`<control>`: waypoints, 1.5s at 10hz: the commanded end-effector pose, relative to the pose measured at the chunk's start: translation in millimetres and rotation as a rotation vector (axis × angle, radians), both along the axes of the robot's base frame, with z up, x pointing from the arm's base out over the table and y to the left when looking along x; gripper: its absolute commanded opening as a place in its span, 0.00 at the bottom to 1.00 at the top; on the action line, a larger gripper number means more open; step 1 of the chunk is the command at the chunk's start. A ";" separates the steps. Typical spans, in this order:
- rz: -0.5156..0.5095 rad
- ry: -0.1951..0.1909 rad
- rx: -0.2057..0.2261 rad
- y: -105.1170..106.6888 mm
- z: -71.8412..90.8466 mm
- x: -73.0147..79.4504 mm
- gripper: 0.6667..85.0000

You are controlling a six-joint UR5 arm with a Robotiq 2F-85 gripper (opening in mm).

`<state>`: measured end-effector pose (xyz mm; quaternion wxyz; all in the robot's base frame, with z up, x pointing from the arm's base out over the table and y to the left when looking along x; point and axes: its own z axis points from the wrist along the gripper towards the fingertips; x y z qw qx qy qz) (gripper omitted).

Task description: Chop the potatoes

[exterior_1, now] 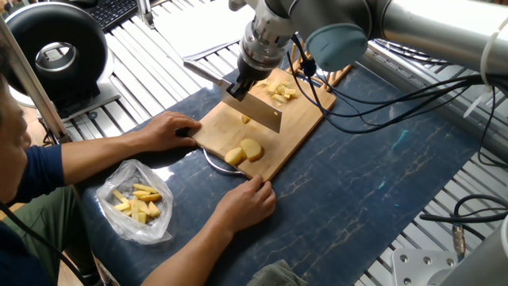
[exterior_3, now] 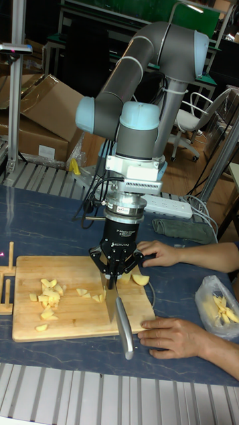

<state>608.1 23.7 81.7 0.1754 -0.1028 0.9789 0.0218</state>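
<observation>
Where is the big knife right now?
The knife is held in the gripper over the middle of the wooden cutting board, between the chopped potato pieces and the two larger potato chunks.

The person at the left of the fixed view is cut off by the frame's edge; only arms, a shoulder and parts of the face and legs show. The knife's blade hides part of the cutting board behind it. In the tall fixed view the gripper covers the potato pieces beside it, and its grip on the knife is plain to see. The bag's right side runs off the frame.
</observation>
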 end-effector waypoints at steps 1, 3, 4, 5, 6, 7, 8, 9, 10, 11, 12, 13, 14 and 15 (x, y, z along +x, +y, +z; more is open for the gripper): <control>-0.005 -0.003 0.011 -0.6 0.5 -0.4 0.00; -0.004 -0.006 0.011 -1.0 -1.1 0.2 0.00; -0.004 -0.006 0.011 -1.1 -1.6 0.2 0.00; -0.004 -0.006 0.009 -1.7 -1.7 0.1 0.00; -0.004 -0.008 0.009 -1.8 -1.9 0.5 0.00; -0.004 -0.009 0.009 -1.9 -2.5 1.0 0.00; -0.005 -0.014 0.008 -2.2 -4.5 2.1 0.00; -0.006 -0.017 0.007 -2.5 -7.1 3.0 0.00; -0.008 -0.021 0.006 -2.0 -9.1 3.6 0.00; -0.008 -0.024 0.004 -1.8 -10.8 3.5 0.00; -0.007 -0.030 0.005 -1.7 -12.9 3.5 0.00; -0.008 -0.041 0.002 -1.2 -16.3 3.2 0.00; -0.006 -0.052 0.001 -1.4 -20.1 4.1 0.00; -0.002 -0.060 -0.001 -2.8 -22.3 5.0 0.00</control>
